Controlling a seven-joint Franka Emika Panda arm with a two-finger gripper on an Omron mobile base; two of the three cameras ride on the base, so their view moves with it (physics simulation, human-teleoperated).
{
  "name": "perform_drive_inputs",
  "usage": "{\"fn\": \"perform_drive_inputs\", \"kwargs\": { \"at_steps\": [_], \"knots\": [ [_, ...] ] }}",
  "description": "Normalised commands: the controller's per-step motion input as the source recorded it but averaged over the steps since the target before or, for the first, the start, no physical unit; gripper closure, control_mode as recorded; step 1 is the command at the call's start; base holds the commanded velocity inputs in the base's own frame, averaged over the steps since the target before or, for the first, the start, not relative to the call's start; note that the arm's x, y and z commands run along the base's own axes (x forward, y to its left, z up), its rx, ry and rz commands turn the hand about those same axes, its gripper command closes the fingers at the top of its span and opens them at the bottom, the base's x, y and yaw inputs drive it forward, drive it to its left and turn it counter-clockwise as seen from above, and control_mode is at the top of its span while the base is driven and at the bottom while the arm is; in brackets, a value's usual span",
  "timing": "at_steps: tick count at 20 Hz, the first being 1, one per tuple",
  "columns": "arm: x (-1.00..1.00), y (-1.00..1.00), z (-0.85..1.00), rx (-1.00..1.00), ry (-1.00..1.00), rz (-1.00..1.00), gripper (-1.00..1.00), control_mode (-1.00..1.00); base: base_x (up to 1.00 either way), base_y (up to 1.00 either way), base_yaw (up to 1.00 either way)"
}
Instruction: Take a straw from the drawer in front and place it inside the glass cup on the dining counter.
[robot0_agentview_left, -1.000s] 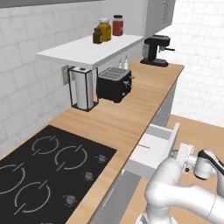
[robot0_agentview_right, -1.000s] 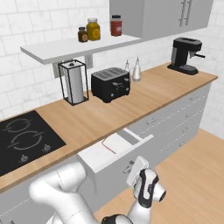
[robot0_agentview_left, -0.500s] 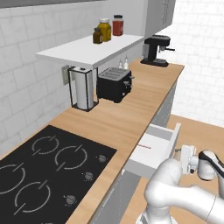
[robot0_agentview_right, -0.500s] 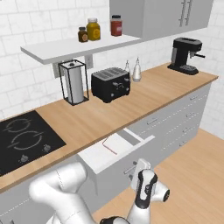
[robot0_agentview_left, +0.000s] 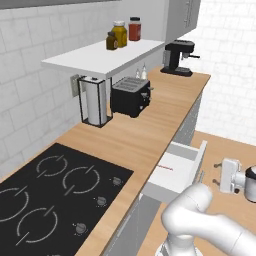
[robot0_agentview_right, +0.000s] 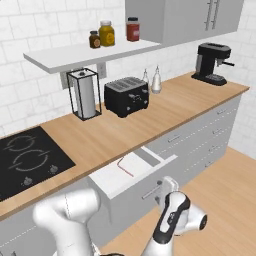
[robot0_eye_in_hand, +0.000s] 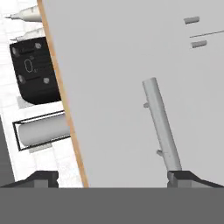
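While the drawer (robot0_agentview_right: 131, 172) is pulled out with the straw (robot0_agentview_right: 124, 167) lying on its white floor, the gripper (robot0_eye_in_hand: 113, 176) is held spread apart just off the handle (robot0_eye_in_hand: 159, 122).

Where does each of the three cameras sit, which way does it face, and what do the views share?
Left base view: behind the arm to its left, facing forward and down over the open drawer with the straw; white arm at lower right, open gripper.
Right base view: behind to the right, same drawer and straw; arm at lower left.
Hand view: on the hand, facing the drawer front's handle; fingertips at bottom.
Shared by all three: the toaster.
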Motion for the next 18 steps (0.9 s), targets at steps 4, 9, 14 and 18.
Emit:
{"fn": "perform_drive_inputs", "kwargs": {
  "at_steps": [4, 9, 14, 18],
  "knots": [
    [-0.29, 0.12, 1.00, -0.32, -0.17, 0.01, -1.00, -1.00, 0.00, 0.00, 0.00],
    [-0.07, 0.35, 1.00, -0.40, -0.15, 0.03, -1.00, -1.00, 0.00, 0.00, 0.00],
    [0.02, 0.54, 0.83, -0.43, 0.00, 0.07, -1.00, -1.00, 0.00, 0.00, 0.00],
    [0.10, 0.64, 0.40, -0.42, 0.23, 0.07, -1.00, -1.00, 0.00, 0.00, 0.00]
  ]
}}
